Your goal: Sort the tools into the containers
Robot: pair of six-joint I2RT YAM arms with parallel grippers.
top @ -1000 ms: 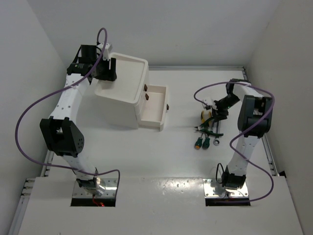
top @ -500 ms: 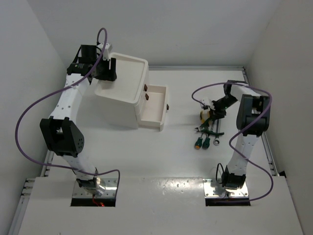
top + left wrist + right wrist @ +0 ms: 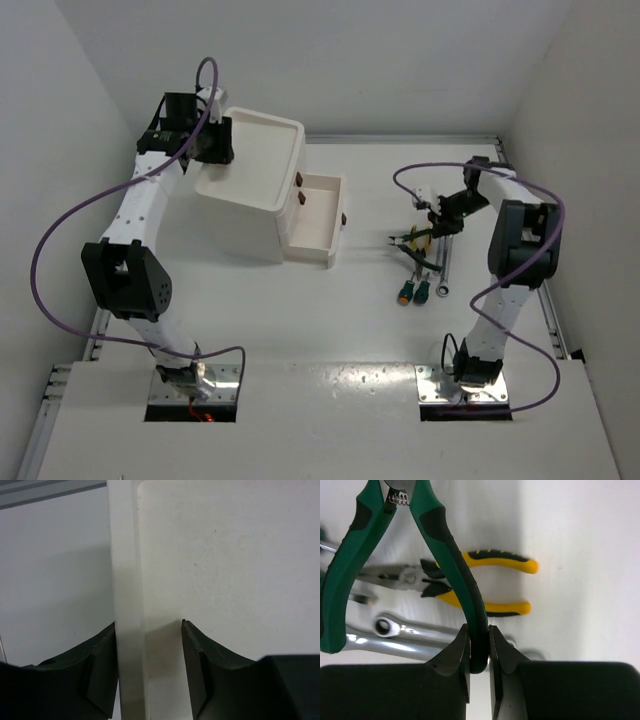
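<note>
One pair of pliers with green-and-black handles (image 3: 442, 540) was held by a single handle in the right hand (image 3: 479, 630), its fingers pinched tight on that handle, above the tool pile on the right side of the white desk (image 3: 330, 330). Beneath it lay one pair of yellow-handled pliers (image 3: 502, 560) and one slim silver metal wrench (image 3: 420, 645) with a ring end; another strip of silver beside it was too cut off to name. Next to the pile, on the side nearer the arm bases, two green-handled screwdrivers, only the left one with an orange end (image 3: 405, 292), lay side by side.

Plain white walls (image 3: 400, 60) closed the desk in at the left, back and right, and a metal rail (image 3: 400, 138) ran along its far edge.

A white plastic box (image 3: 240, 228) with a shallow rimmed tray top stood at the back left, well apart from the tools. One white drawer (image 3: 312, 230) was pulled out toward them, and three dark red-brown knobs (image 3: 344, 216) showed. Every tool counted lay outside the box. The left hand (image 3: 149, 625) straddled the tray's rim, one finger outside and one inside, set narrow; whether it pressed the rim could not be told
</note>
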